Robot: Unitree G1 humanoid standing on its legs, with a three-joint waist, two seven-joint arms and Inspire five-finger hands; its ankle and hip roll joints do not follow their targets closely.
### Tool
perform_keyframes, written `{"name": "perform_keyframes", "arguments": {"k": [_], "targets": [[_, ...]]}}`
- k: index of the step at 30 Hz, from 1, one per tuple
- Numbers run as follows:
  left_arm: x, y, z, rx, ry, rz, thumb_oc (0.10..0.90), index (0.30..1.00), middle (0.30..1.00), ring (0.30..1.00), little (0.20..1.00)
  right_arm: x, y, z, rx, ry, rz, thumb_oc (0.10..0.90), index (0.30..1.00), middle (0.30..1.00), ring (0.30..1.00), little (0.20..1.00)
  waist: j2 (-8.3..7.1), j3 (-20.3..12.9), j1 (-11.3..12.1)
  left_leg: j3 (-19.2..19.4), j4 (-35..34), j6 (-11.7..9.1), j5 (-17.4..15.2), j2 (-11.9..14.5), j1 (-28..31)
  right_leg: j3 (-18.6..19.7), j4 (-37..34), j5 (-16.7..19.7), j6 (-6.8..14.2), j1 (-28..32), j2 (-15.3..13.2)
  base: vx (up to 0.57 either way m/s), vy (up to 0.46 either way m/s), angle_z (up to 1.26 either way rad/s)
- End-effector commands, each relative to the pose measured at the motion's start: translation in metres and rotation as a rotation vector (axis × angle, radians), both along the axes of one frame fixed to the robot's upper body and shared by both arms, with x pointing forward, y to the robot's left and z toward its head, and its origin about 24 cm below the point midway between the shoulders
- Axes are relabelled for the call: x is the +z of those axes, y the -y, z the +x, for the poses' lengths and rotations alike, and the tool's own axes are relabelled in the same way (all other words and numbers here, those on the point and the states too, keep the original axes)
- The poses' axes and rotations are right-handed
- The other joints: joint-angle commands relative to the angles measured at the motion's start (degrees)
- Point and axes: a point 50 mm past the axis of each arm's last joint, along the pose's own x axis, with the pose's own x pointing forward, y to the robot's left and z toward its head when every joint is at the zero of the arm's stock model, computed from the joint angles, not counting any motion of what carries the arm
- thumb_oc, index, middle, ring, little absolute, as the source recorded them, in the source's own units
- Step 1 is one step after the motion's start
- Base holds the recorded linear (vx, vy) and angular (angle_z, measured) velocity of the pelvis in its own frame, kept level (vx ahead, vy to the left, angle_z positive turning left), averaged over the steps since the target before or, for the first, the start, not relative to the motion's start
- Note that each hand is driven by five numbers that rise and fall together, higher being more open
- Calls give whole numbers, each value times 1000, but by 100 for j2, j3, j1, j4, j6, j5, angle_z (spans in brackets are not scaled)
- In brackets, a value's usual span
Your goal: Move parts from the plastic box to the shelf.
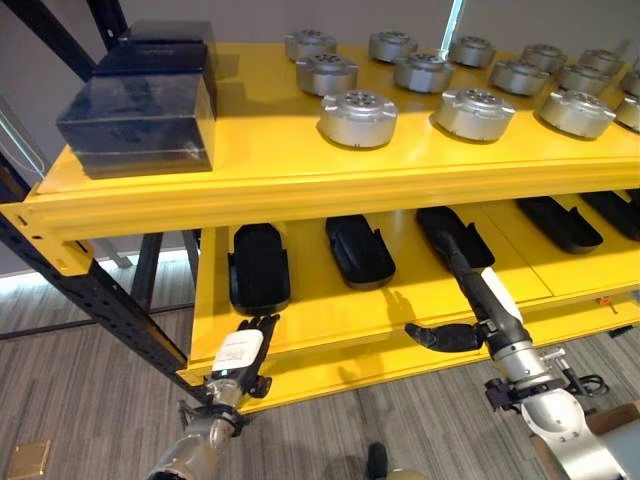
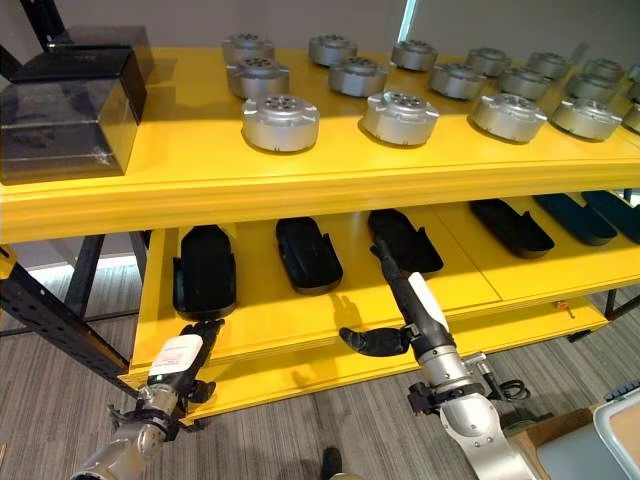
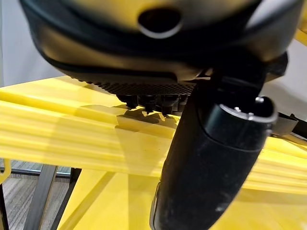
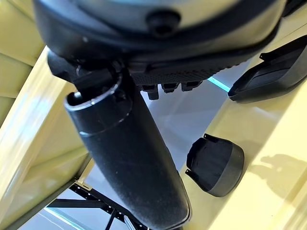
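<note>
Right hand (image 1: 470, 320) beside black part (image 1: 455, 238)

Silver round housings (image 1: 358, 118) stand in rows high above the right hand (image 1: 492, 312), and dark boxes (image 1: 140, 125) stand one behind another high above the left hand (image 1: 243, 350). Grey wood-grain floor (image 1: 90, 400) lies below both hands, with a small tan square (image 1: 28, 460) on it, well off to the left hand's left.
</note>
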Motion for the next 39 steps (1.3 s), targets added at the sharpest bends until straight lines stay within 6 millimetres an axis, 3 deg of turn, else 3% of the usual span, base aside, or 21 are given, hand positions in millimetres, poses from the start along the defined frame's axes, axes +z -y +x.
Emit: {"name": "perform_keyframes", "arguments": {"k": [1,39], "targets": [[0,-14,15,65,-31,24,900,1000,1000,1000,1000,58,-8,8,75,313,41,900,1000,1000,1000,1000,-125,84,-151,-86,331,-88,13,238,-123,-276,475,-708,199,316,-107,0,0,0],[-11,-13,24,129,-72,28,900,1000,1000,1000,1000,60,-8,5,95,315,37,900,1000,1000,1000,1000,-308,228,-235,-30,376,-109,43,284,-193,-190,497,-674,195,210,-70,1,0,-1]]}}
